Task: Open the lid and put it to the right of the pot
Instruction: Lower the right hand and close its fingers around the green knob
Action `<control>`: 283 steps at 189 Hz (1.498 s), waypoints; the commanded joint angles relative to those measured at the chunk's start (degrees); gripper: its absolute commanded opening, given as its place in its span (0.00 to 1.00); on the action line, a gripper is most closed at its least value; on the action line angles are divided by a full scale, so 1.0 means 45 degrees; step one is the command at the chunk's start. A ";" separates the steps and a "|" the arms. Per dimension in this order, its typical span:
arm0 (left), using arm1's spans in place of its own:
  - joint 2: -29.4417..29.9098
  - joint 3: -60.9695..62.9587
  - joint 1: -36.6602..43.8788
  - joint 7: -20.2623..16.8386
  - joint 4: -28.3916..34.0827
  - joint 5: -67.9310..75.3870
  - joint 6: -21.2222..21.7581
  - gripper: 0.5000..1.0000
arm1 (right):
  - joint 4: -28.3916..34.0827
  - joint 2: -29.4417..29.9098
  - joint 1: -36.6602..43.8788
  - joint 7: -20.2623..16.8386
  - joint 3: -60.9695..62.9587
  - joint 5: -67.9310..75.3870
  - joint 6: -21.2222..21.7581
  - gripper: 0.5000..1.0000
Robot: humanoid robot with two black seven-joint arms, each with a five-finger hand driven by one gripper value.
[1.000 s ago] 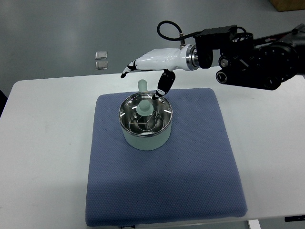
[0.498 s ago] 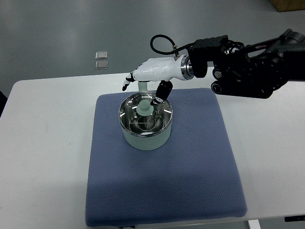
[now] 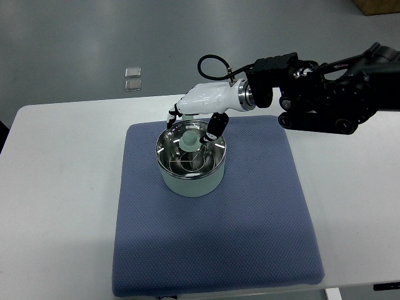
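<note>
White worktop (image 3: 62,187) carries a blue mat (image 3: 250,219); centre frame, the lid (image 3: 190,153) sits on the pot (image 3: 190,181). Right hand (image 3: 197,115) hovers, fingers spread around the knob (image 3: 189,140), holding nothing; an off-centre pinch could slip.

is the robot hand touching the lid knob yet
Cannot tell. In the top view the right robot hand overlaps the lid knob, but this steep angle shows neither contact nor gap.

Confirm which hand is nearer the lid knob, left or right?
Right. The right hand hangs over the pot, its fingers either side of the lid knob; contact can't be confirmed. The left hand is not in view.
</note>
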 commanded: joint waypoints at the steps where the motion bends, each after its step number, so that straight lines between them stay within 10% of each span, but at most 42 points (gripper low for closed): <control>1: 0.0000 0.0000 -0.0001 0.0000 0.0000 0.0000 -0.0002 1.00 | -0.0001 0.0012 -0.0009 -0.0016 0.0001 0.0001 -0.0052 0.51; 283: 0.0000 0.0000 -0.0001 0.0000 0.0000 0.0000 -0.0002 1.00 | -0.0118 0.0305 -0.0360 -0.0309 0.0021 -0.0214 -0.0052 0.34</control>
